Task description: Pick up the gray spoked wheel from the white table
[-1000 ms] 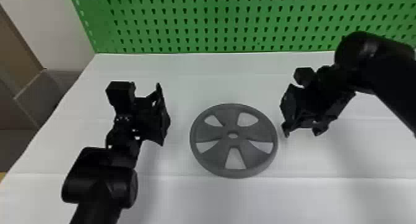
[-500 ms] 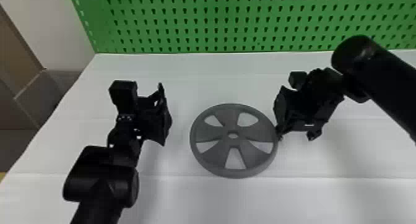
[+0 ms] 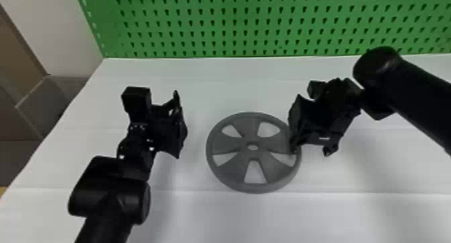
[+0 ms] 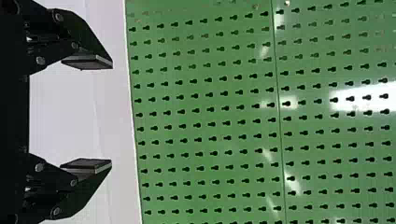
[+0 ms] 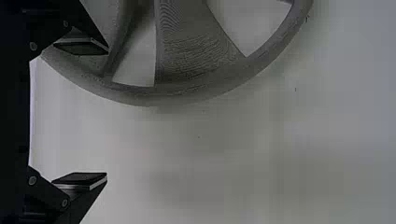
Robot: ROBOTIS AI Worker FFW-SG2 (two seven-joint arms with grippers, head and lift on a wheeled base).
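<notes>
Your gray wheel [image 3: 252, 168] lies flat near the middle of the white table [image 3: 369, 212], with five openings showing between its wide spokes and a small hole at its hub. Your right gripper [image 3: 310, 151] is at the wheel's right side, and its arm comes in from the right edge of the head view. The right wrist view shows you that gripper's fingers wide apart: one finger [image 5: 81, 46] overlaps the wheel at its rim, while the other finger [image 5: 80, 179] is over the table outside the rim. You have nothing clamped between them, and you cannot tell from here whether the overlapping finger touches the wheel.

Your left gripper [image 3: 181, 125] is to the left of the wheel, apart from it and above the table; its arm comes in from the near edge. In the left wrist view its two fingers are spread wide too, with an empty gap between them, and past them you see a strip of the table and a green pegboard [image 3: 255, 22]. That board stands along the far side of the table, its surface covered in rows of small dark slots.
</notes>
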